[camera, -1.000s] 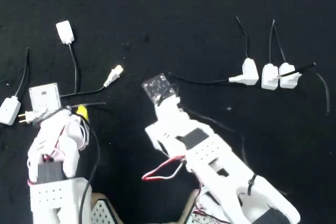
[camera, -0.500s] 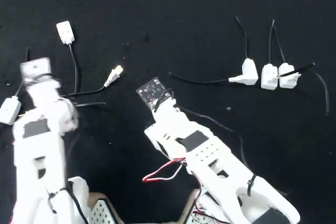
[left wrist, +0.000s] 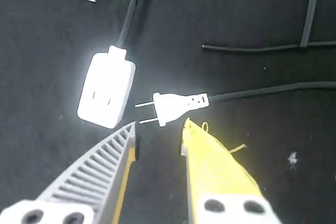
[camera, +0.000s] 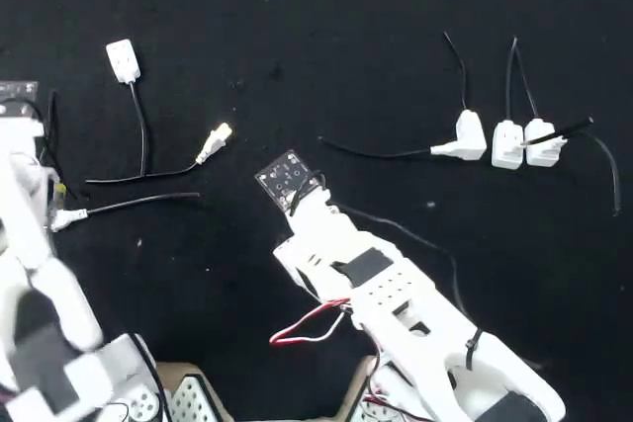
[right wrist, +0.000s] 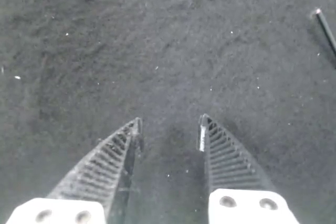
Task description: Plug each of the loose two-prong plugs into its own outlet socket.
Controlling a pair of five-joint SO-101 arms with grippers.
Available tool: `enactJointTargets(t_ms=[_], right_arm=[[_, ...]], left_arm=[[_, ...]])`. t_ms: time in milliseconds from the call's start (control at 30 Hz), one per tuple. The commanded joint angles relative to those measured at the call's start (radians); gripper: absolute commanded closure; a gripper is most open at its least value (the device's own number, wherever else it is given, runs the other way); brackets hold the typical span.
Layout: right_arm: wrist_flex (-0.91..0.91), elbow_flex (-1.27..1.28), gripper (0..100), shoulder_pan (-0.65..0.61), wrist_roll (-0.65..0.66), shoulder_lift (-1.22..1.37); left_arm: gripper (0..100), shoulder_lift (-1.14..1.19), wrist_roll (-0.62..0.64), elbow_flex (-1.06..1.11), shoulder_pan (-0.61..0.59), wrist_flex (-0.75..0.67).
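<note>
Found plug (left wrist: pixel 173 106) flat on worktop (camera: pixel 297 46) at far left, prongs aimed at socket (left wrist: pixel 105 88), tips just short of its side, not in. Judged plug light, hard, smooth plastic, apt to skid or twist if nudged. Reckoned cord (left wrist: pixel 262 90) stiffish, likely to tug plug off line. Reckoned best hold across flat sides of body, behind prongs, clear of pins. Judged socket block light too, prob. slides when pushed unless braced. Noted slots on block's broad upper face, so plug prob. needs tipping up, not a straight shove.

Saw left jaws open, one grey, one yellow, tips just beside plug's prong end; contact not clear. Saw right jaws open too, gripping nothing, over bare worktop near middle, w/ stray cord end (right wrist: pixel 325 27) nearby.

Got prong and slot detail from left wrist view. In high view, found left arm (camera: pixel 30 274) over socket and plug (camera: pixel 64 215) a mere speck w/ cord trailing. Got the wider layout from high view: second socket (camera: pixel 123 60) and cream plug (camera: pixel 214 142) farther back at left, white pieces (camera: pixel 507 143) bunched at far right. Couldn't tell whether those were mated.
</note>
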Motion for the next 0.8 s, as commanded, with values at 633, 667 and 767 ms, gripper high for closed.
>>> enactJointTargets(t_ms=[633,667,767], right_arm=[[-0.025,0.007,83.2,-0.014,0.012,-0.031],[-0.025,0.007,83.2,-0.014,0.012,-0.031],[-0.025,0.007,83.2,-0.014,0.012,-0.031]], left_arm=[[80,0.97,-0.109,-1.305,-0.087,0.542],[80,0.996,-0.117,-1.33,-0.088,0.549],[80,1.063,-0.17,-1.4,-0.099,0.578]])
